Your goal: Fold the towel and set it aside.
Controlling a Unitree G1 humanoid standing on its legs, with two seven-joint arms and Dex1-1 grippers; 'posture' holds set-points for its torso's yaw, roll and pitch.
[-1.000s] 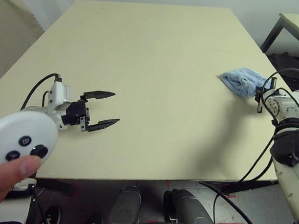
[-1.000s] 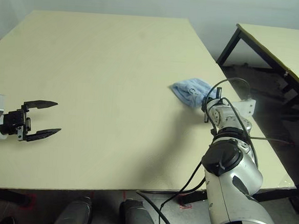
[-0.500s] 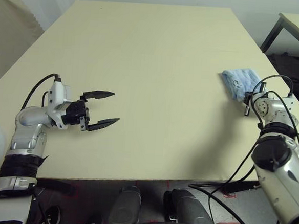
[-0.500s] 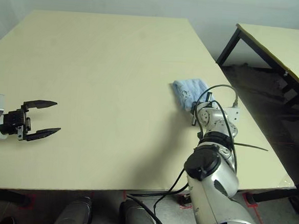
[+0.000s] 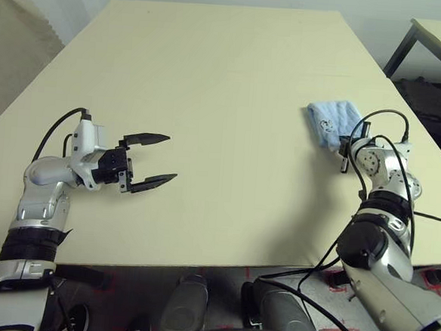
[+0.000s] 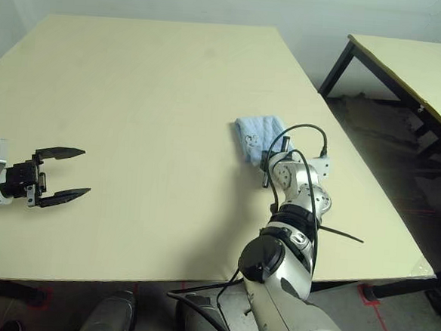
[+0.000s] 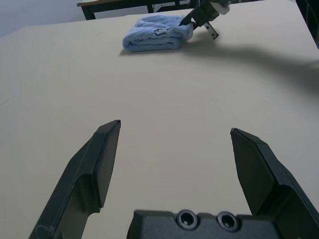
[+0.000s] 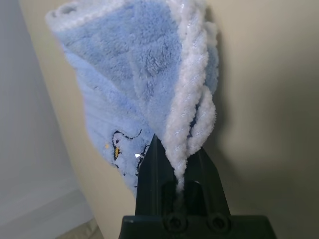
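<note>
Folding looks done to me: the towel (image 5: 331, 123) lies bundled at three o'clock on the counter (image 5: 211, 81), its white edge pinched by my right fingers (image 8: 175, 169), left fingers (image 5: 150, 160) spread idle at nine, so only release remains.

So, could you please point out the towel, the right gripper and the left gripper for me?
towel (image 5: 328, 124), left eye view, middle of the folded blue cloth.
right gripper (image 8: 175, 169), right wrist view, fingertips shut on the towel's white edging.
left gripper (image 5: 162, 160), left eye view, gap between open fingertips.

Even, soft indoor light; faint arm shadows on the table (image 5: 227, 75); pictures sharp.
</note>
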